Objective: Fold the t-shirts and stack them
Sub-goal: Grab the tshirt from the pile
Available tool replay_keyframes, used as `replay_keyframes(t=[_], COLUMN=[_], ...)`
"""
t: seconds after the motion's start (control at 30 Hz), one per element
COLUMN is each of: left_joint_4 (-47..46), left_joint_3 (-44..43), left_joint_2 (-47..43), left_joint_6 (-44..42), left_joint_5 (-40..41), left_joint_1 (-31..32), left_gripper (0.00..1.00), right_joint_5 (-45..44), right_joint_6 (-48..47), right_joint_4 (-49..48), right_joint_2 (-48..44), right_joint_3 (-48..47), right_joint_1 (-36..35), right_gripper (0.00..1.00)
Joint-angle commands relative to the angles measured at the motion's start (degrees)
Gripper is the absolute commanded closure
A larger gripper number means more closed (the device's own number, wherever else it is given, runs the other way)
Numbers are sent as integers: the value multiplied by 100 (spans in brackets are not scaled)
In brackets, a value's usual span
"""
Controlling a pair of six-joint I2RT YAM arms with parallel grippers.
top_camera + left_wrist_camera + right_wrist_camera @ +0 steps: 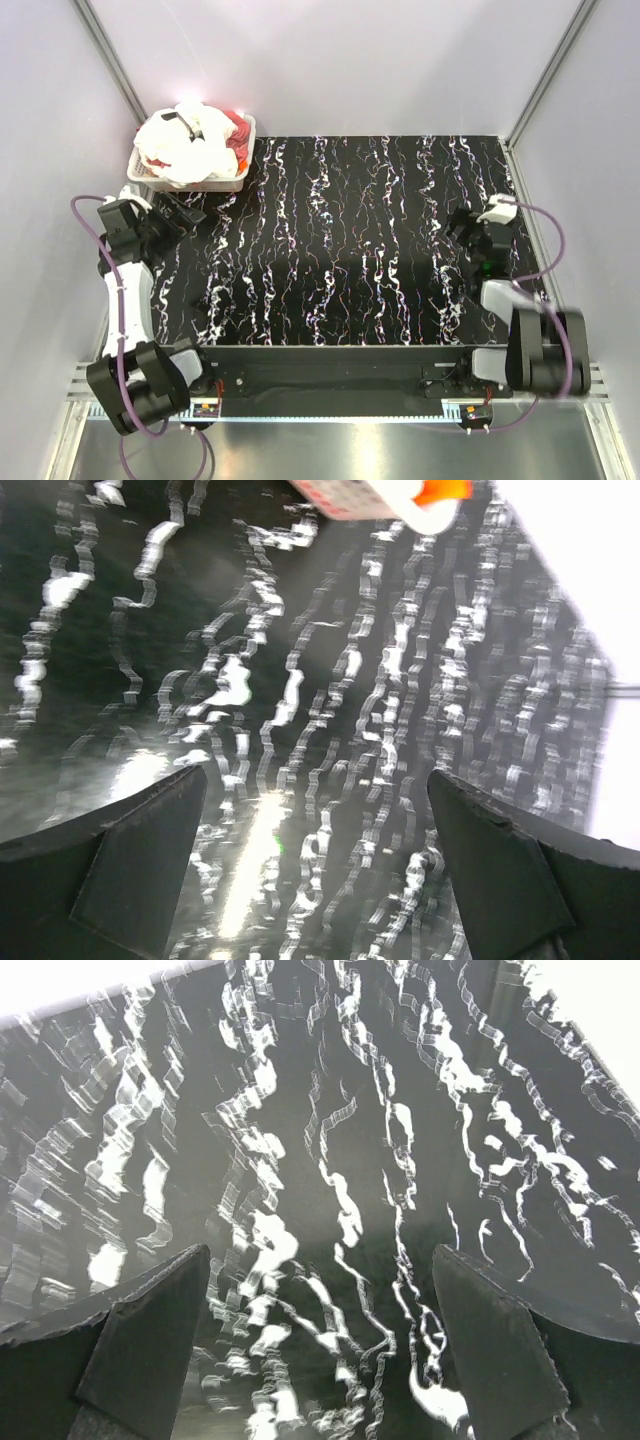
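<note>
The left gripper and right gripper are hovering wide open and empty over the black white-veined tabletop. Far left, soft, limp white and salmon-red cloth t-shirts are lying heaped in a white plastic basket, likely needing a pinch on a raised fold.

The desk has a black top streaked with white, marble-like veins that run from its near edge to its far edge. A white plastic basket stands directly on it at the far left corner, against the wall, heaped with crumpled white and salmon-red t-shirts. Only the bare veined surface shows across the rest of the top.
</note>
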State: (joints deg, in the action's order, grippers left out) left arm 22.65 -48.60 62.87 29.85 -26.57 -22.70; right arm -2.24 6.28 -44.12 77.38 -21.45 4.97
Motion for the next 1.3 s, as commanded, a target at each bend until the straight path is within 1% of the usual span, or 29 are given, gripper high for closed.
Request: replay_keyframes(t=[0.0, 0.03, 0.07, 0.1, 0.13, 0.17, 0.2, 0.23, 0.27, 0.3, 0.33, 0.37, 0.4, 0.43, 0.47, 0.5, 0.57, 0.6, 0.67, 0.7, 0.77, 0.93, 1.03, 1.1, 1.2, 1.23, 1.27], left_joint_4=[-710, -649, -613, -604, -613, -639, -648, -535, -430, -281, -114, 71, 125, 256, 344, 432, 573, 599, 749, 810, 951, 995, 995, 969, 872, 890, 899], left_joint_3=[-26, -105, -236, -307, -395, -579, -702, -851, -1210, -1422, -1633, -2001, -2170, -2345, -2704, -2899, -3313, -3436, -3814, -3945, -4288, -4886, -5158, -5247, -5501, -5729, -5853], left_joint_2=[-293, -302, -363, -416, -442, -416, -346, -224, 99, 294, 479, 828, 997, 1147, 1444, 1595, 1990, 2131, 2534, 2676, 3046, 3818, 4223, 4364, 4672, 4890, 4997], left_joint_6=[417, 452, 487, 513, 592, 627, 654, 680, 663, 628, 523, 461, 400, 277, 215, 119, 57, 13, -84, -145, -295, -725, -831, -831, -805, -822, -840], left_joint_5=[-798, -728, -597, -500, -359, -140, -77, -68, 37, 168, 309, 571, 713, 914, 1325, 1538, 1942, 2058, 2399, 2532, 2883, 3131, 3184, 3342, 3404, 3439, 3482], left_joint_1=[-7, 2, 2, 11, 55, 64, 81, 99, 125, 178, 300, 371, 450, 625, 705, 766, 898, 916, 995, 1022, 1074, 1232, 1346, 1400, 1470, 1479, 1488], left_gripper=[1, 1, 1, 1, 1, 1, 1, 1, 1, 1, 1, 1, 1, 1, 1, 1, 2, 2, 4, 5, 6, 7, 10, 11, 12, 13, 20], right_joint_5=[-113, 586, 889, 1153, 1512, 1499, 1585, 2248, 2533, 2596, 2319, 2090, 1791, 1197, 999, 806, 542, 427, 111, 23, -57, -163, -128, -23, 57, 57, 66], right_joint_6=[961, 1371, 1697, 2092, 3001, 3724, 4244, 4519, 4583, 4557, 4235, 3997, 3760, 3383, 3240, 3047, 3002, 3001, 3115, 3177, 3335, 3292, 3318, 3362, 3336, 3335, 3335], right_joint_4=[2519, 3079, 3563, 3907, 3833, 3684, 3578, 3464, 3471, 4089, 4356, 4629, 4988, 5183, 5368, 5666, 5905, 6028, 6029, 5986, 5933, 5555, 5256, 5046, 4860, 4817, 4799], right_joint_2=[-1434, -1985, -2225, -2454, -2822, -2965, -3070, -3028, -2923, -2809, -2686, -2667, -2685, -2659, -2615, -2545, -2299, -2228, -2070, -2026, -1815, -1297, -1191, -1191, -1383, -1410, -1428], right_joint_3=[-946, -1227, -1708, -1791, -1705, -1269, -1134, -1081, -1159, -1316, -1448, -1650, -1721, -1800, -1949, -2020, -2135, -2126, -1986, -1933, -1801, -1495, -1187, -1028, -843, -773, -755], right_joint_1=[-49, -49, -49, -58, -58, -49, -40, -49, -127, -224, -416, -897, -1215, -1462, -1916, -2104, -2534, -2902, -3273, -3570, -3748, -4319, -4373, -4382, -4391, -4391, -4391], right_gripper=[0, 0, 0, 0, 0, 0, 0, 0, 0, 0, 1, 0, 0, 0, 0, 0, 0, 0, 0, 0, 0, 3, 4, 4, 4, 4, 4])
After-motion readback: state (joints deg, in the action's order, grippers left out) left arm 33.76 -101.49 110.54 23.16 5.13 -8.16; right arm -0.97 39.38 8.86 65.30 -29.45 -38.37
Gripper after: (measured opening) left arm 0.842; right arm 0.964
